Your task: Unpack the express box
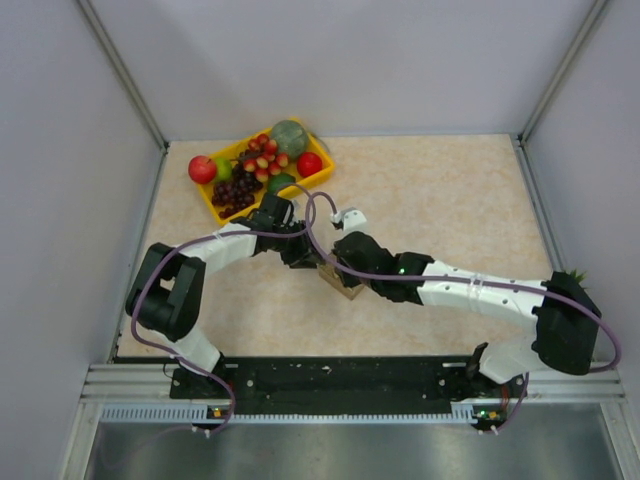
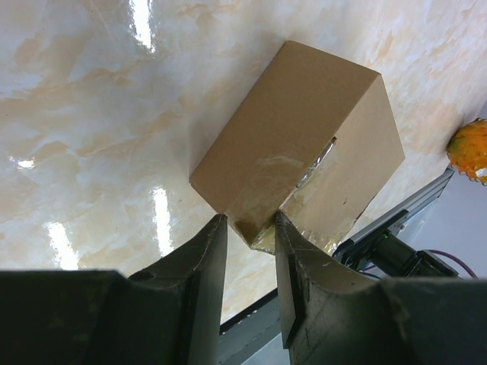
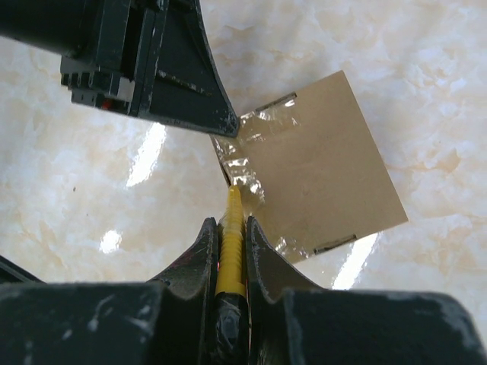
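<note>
Brown cardboard, the box lies on the table between the two arms, well apart from the tray. The left gripper appears to pinch its near corner between narrowly parted fingers, steadying it. The right gripper is clamped on a yellow tool, whose tip rests at the box's taped edge. The hold covers only one corner, so a sideways push from the tool would probably pivot or slide the box on the glossy table. The tip might also skid along the slick tape instead of biting. The grippers work very near each other and could knock together.
</note>
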Available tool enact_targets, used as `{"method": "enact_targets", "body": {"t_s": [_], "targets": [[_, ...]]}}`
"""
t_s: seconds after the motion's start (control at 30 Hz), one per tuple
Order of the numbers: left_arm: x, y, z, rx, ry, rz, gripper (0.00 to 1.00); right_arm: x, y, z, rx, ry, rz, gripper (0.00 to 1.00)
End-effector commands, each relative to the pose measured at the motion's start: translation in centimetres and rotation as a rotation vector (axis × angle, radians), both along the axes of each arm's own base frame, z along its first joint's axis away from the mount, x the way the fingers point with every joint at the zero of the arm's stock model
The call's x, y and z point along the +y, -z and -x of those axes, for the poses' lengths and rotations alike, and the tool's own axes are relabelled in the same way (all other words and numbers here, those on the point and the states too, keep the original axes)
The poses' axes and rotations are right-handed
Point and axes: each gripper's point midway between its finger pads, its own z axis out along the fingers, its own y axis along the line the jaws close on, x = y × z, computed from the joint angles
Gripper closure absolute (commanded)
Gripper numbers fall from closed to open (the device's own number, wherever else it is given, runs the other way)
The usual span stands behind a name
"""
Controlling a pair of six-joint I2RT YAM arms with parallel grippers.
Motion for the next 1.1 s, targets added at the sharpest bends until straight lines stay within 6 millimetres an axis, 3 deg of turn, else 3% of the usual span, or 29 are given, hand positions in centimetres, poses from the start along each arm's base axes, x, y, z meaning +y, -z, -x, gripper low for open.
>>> {"method": "enact_targets", "body": {"t_s": [0.0,0.33,0.7,1.07], "targets": [[4.1,4.3,-0.8,0.006,-0.08,-0.233,0.66,-2.1,0.7,2.8,0.047,-0.064,0.104,1.0],[2.4,3.1,-0.9,-0.055,0.001,-0.178,0.66,-1.9,1.6,2.5,0.043,-0.083,0.123,1.0],[0.8,2.0,-1.0,-0.127,0.112,-0.099,0.66,-0.1,0.5,2.1,-0.114,-0.26,0.074,1.0],[0.3,2.2,-0.5,-0.133,0.155,-0.086,0.65,1.5,0.0,1.3,-0.179,-0.329,0.081,1.0]]}}
